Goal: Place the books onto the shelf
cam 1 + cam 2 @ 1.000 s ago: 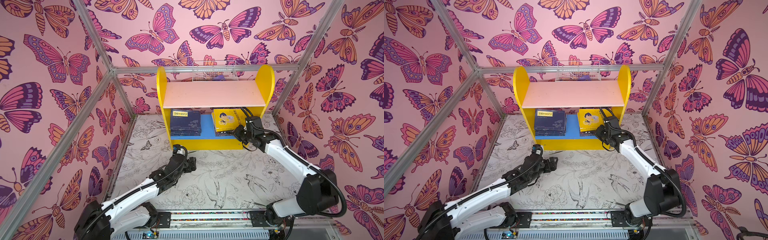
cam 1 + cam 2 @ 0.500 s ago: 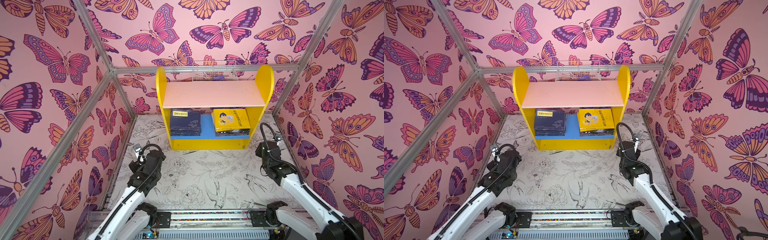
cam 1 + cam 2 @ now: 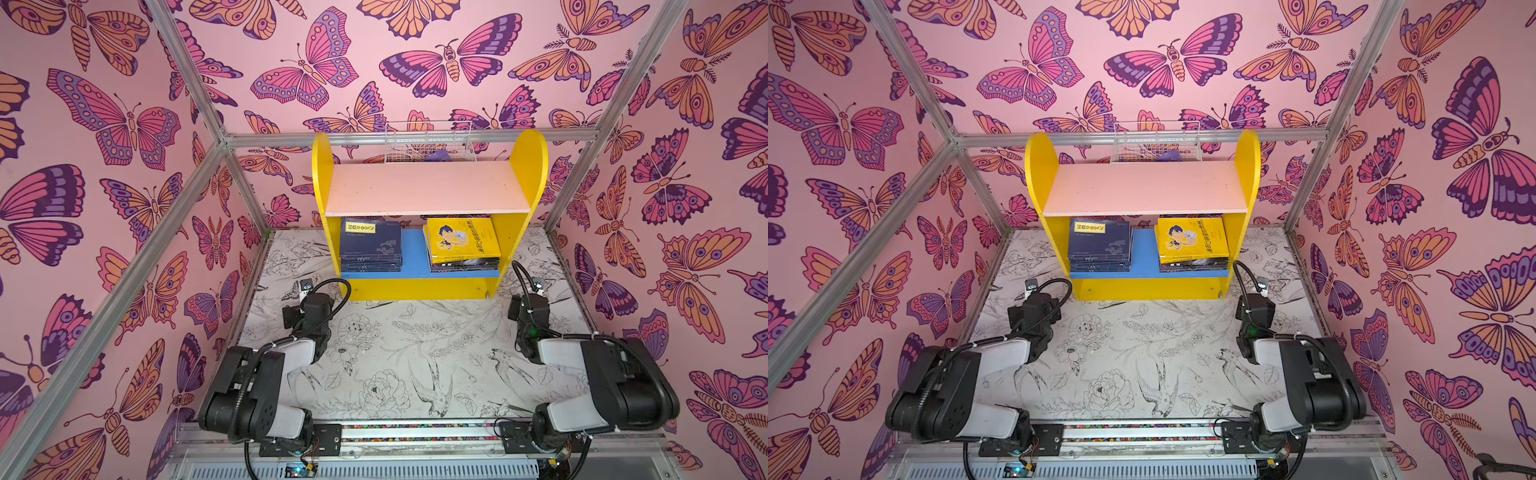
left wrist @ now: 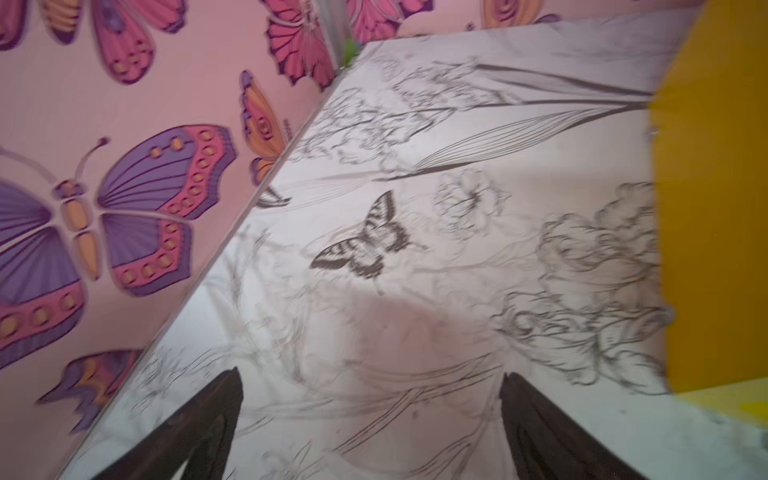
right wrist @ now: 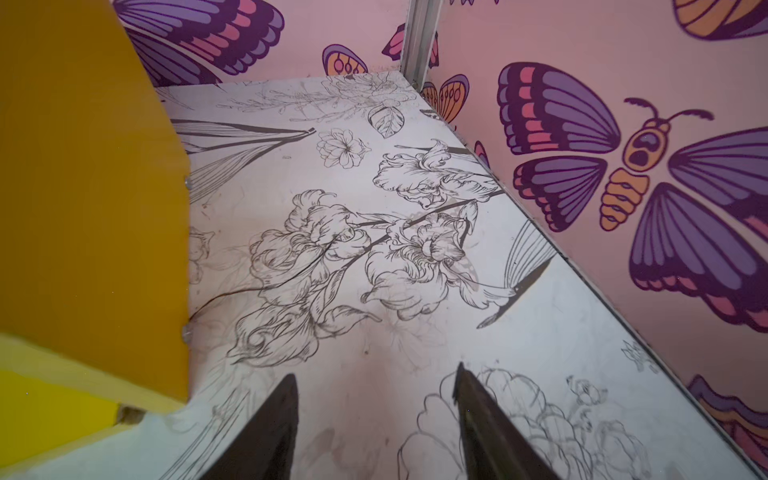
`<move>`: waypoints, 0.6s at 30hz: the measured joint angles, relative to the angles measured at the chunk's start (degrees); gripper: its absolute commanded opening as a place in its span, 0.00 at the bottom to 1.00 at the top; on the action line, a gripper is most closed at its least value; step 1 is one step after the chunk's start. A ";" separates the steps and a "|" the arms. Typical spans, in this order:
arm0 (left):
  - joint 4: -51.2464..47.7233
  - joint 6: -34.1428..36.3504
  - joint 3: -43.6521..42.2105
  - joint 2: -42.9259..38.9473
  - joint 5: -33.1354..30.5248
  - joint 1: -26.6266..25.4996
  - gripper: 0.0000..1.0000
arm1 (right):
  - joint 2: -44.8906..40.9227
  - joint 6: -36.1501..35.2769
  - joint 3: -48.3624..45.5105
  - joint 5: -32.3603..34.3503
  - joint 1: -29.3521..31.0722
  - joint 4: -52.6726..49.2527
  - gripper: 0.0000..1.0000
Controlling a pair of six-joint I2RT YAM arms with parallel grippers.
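Books: two flat piles, both on the blue lower board (image 3: pixel 413 257) of the shelf (image 3: pixel 528 174); none shows on the floor mat (image 3: pixel 415 357) or the pink upper board (image 3: pixel 428 189), so the task looks finished.
Left pincer (image 4: pixel 371 376): jaws spread wide, nothing between them, hanging over bare mat beside the shelf's left side panel.
Navy pile (image 3: pixel 371 245): at the left end of the lower board, against the side panel, yellow title label on top. Judged thin, light paperbacks that bend if lifted by one corner. The glossy covers probably slide on each other, so a push could fan the pile. The best hold is a pinch across the front edge, which faces the arms.
Yellow pile (image 3: pixel 463 243): at the right end, cartoon cover on top of darker books, slightly askew. It should handle the same way, and the overhanging front edge gives the pinch point.
Right pincer (image 5: pixel 376 371): jaws apart, less wide than the left, empty, over mat beside the right side panel.
Change, left arm: a second ago it reached toward the middle of the mat; now it is folded back at the left.
Change, right arm: a second ago its pincer was at the yellow pile inside the shelf; now it is drawn back, clear of the shelf. Both piles lie as before.
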 measured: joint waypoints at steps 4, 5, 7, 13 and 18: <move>5.07 2.73 -0.44 1.81 8.07 4.66 0.99 | 0.59 -0.52 0.04 -6.27 -0.68 1.99 0.99; 7.30 3.19 -0.98 2.05 9.11 5.95 0.99 | 0.57 -0.87 0.07 -7.32 -0.68 2.71 0.99; 11.80 3.67 -2.49 3.10 10.05 7.15 0.99 | 0.24 -1.05 0.28 -8.52 -0.70 2.25 0.99; 16.35 4.28 -4.44 3.98 12.46 7.08 0.99 | 0.11 -1.36 0.42 -10.40 -0.72 2.45 0.99; 18.21 4.74 -4.61 4.11 12.83 6.82 0.99 | 0.11 -1.38 0.42 -10.82 -0.72 2.43 0.99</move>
